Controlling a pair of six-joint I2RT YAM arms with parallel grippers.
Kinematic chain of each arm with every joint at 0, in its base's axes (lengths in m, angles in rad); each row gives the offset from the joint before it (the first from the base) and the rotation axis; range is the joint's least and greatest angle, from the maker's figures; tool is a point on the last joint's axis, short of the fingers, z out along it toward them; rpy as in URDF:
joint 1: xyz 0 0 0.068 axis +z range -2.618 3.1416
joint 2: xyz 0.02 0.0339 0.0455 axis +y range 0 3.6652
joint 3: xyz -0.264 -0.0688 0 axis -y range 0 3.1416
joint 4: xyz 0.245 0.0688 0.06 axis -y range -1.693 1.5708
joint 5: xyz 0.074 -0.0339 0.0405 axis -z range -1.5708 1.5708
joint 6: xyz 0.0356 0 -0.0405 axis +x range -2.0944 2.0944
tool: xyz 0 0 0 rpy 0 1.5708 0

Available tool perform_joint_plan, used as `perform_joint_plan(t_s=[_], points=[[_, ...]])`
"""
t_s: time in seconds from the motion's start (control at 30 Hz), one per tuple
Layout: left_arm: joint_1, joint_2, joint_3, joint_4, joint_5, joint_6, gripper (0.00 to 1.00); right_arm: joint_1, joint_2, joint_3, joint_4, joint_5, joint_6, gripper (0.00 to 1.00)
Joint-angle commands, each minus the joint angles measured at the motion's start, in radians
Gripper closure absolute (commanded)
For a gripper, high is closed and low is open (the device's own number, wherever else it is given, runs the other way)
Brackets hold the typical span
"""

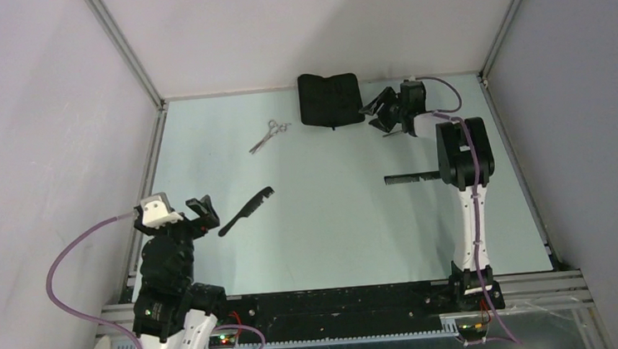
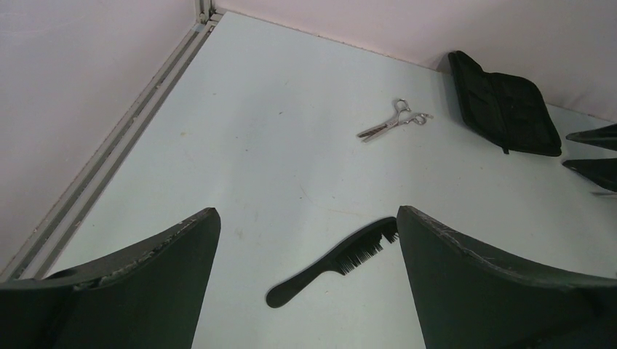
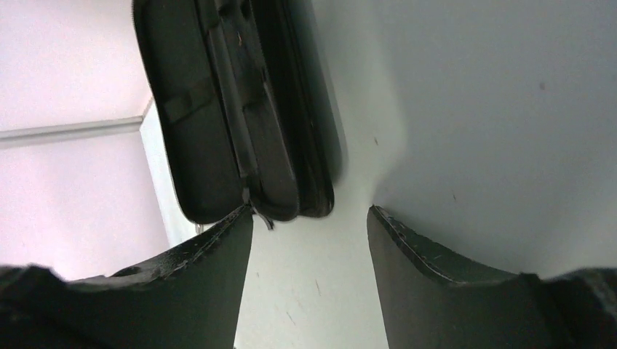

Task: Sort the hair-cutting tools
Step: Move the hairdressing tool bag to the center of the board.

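One handled comb (image 1: pixel 246 211); one scissors (image 1: pixel 269 135)

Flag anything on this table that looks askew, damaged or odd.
Nothing is spilled or broken. Fingers of the left gripper and right gripper show chipped, scuffed inner edges. The straight black flat comb lies partly hidden under the right arm.

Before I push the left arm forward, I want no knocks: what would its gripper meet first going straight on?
Nothing on the table: it would pass above the handled comb, lying just ahead of the left gripper, handle end nearest.
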Motion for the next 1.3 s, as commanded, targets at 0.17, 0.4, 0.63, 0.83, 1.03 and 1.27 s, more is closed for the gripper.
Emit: perform_joint_plan(t_s=[0.17, 0.4, 0.63, 0.83, 1.03, 1.27], points=[[-0.004, 0.012, 0.008, 0.023, 0.009, 0.026, 0.02, 0.010, 0.113, 0.144, 0.004, 0.017, 0.054, 0.38], [-0.005, 0.007, 0.008, 0.023, 0.010, 0.028, 0.02, 0.016, 0.128, 0.161, -0.018, 0.006, 0.048, 0.50], [-0.005, 0.000, 0.008, 0.023, 0.009, 0.026, 0.02, 0.019, 0.088, 0.123, -0.003, -0.018, 0.032, 0.72], [-0.004, -0.006, 0.009, 0.019, 0.011, 0.025, 0.02, 0.018, 0.001, 0.052, 0.016, -0.053, -0.009, 0.96], [-0.004, -0.013, 0.013, 0.013, 0.012, 0.022, 0.02, 0.020, -0.156, -0.127, 0.093, -0.108, -0.018, 1.00], [-0.005, -0.038, 0.015, 0.011, 0.025, 0.019, 0.02, 0.051, -0.404, -0.354, 0.069, -0.151, -0.065, 1.00]])
